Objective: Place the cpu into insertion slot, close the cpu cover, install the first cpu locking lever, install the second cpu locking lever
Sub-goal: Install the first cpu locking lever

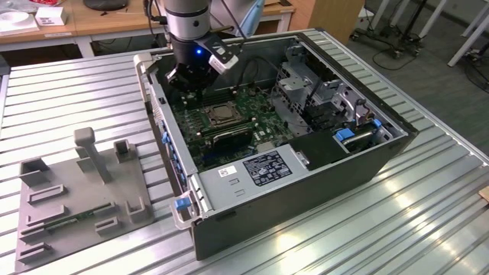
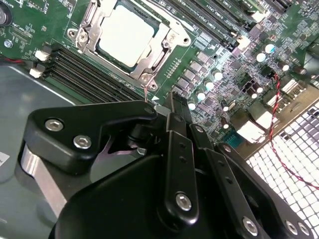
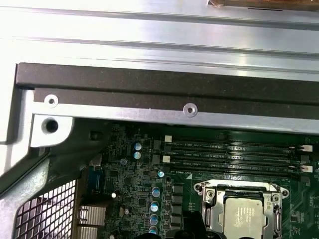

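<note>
Cpu seated flat in the socket on the motherboard, pale face up, inside the open computer case lying on the slatted worktop. Cpu cover down around it, silvery frame lying level on every side that can be made out, so the first two steps judged done. Thin wire lever rising at the socket corner nearest the memory slots, not tucked under any catch that can be seen. Lever work judged to be the step in hand, though impossible to say which of the two levers. Gripper poised just beside that wire end, fingers drawn together with nothing between them. Touching the wire or just short of it: hard to tell. Arm reaching down into the case near its far wall in the exterior view. Calls for a small, steady press on the wire, then a sideways nudge under its hook, keeping clear of the capacitors and memory slots close by.
</note>
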`<state>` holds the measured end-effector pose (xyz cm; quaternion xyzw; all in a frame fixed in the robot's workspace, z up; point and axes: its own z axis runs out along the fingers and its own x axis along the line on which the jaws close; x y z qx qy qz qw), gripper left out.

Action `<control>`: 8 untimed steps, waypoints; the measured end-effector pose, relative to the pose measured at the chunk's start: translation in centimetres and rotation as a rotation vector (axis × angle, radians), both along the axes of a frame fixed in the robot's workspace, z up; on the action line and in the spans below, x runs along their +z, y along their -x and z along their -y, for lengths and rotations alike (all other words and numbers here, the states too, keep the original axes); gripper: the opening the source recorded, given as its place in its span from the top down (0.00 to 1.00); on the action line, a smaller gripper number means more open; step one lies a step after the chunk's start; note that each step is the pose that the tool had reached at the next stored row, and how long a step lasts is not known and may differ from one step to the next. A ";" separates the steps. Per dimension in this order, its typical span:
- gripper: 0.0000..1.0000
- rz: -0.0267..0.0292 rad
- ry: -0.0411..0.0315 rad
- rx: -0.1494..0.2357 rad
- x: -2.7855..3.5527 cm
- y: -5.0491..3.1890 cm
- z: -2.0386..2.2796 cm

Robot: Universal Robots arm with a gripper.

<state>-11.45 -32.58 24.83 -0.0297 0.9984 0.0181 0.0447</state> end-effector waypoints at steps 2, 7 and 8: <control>0.89 -0.0001 0.0001 0.000 0.01 0.01 0.00; 0.89 0.0002 -0.0008 -0.001 0.00 0.16 0.00; 0.89 0.0003 -0.0008 -0.001 0.00 0.16 0.00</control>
